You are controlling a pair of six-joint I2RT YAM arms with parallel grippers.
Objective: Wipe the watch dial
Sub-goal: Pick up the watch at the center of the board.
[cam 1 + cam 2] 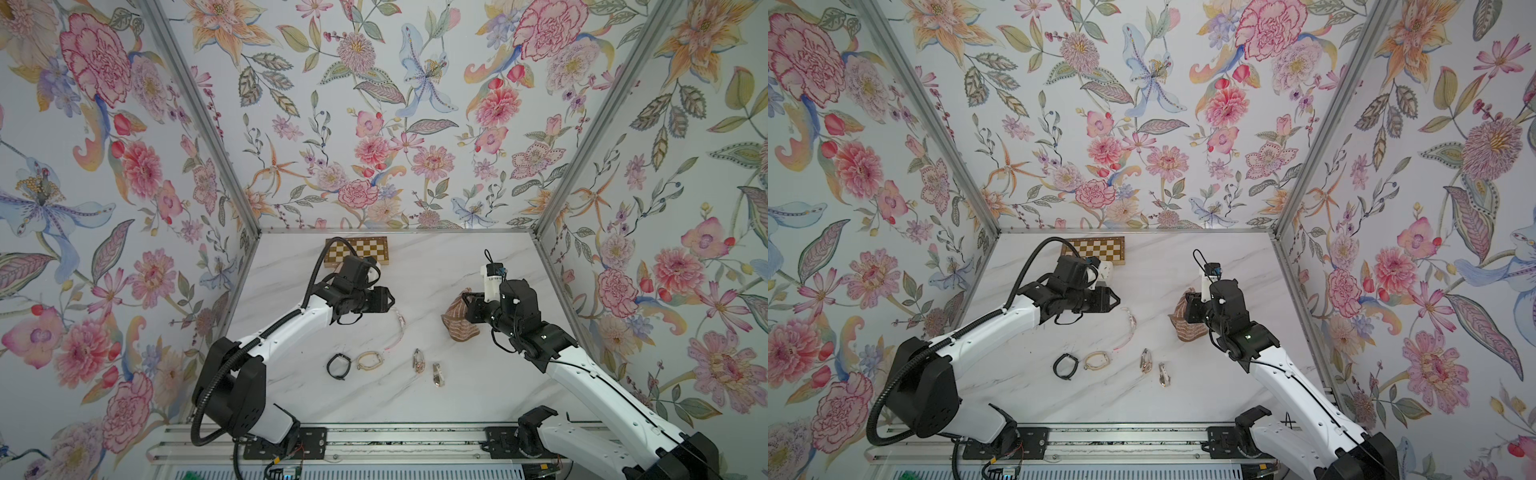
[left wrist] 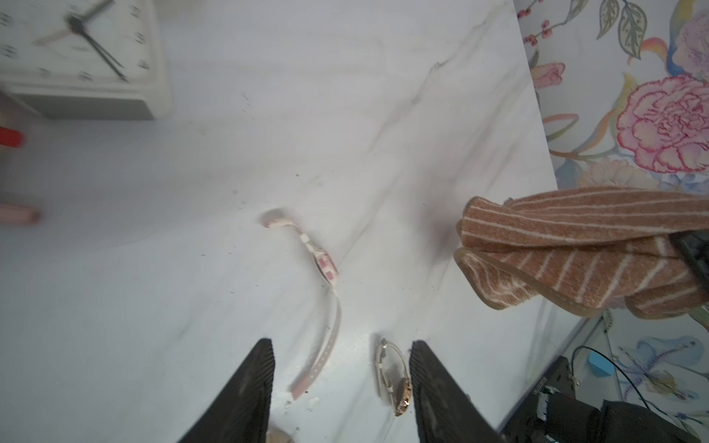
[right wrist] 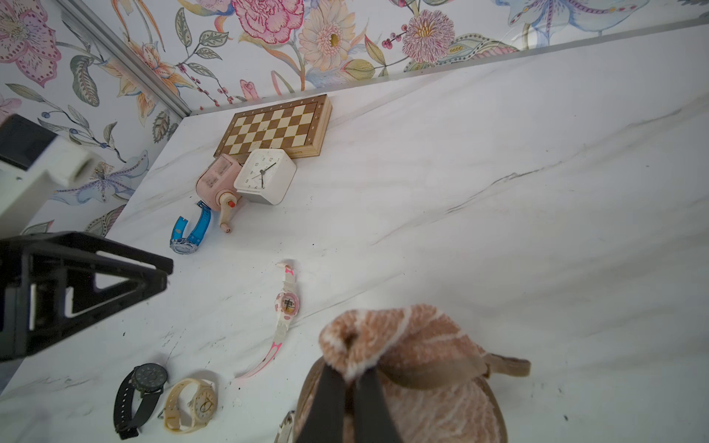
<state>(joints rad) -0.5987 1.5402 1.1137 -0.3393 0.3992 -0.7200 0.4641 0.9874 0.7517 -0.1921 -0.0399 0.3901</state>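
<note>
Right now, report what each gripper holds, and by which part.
The right gripper pinches the striped cloth by a bunched-up fold. The left gripper stands open, holding nothing.

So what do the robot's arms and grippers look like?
Both the left arm and right arm have white shells with black joints. A black ribbed hose loops along the left one; thin black wires trail the right. The left gripper and right gripper have black wedge-shaped fingers.
</note>
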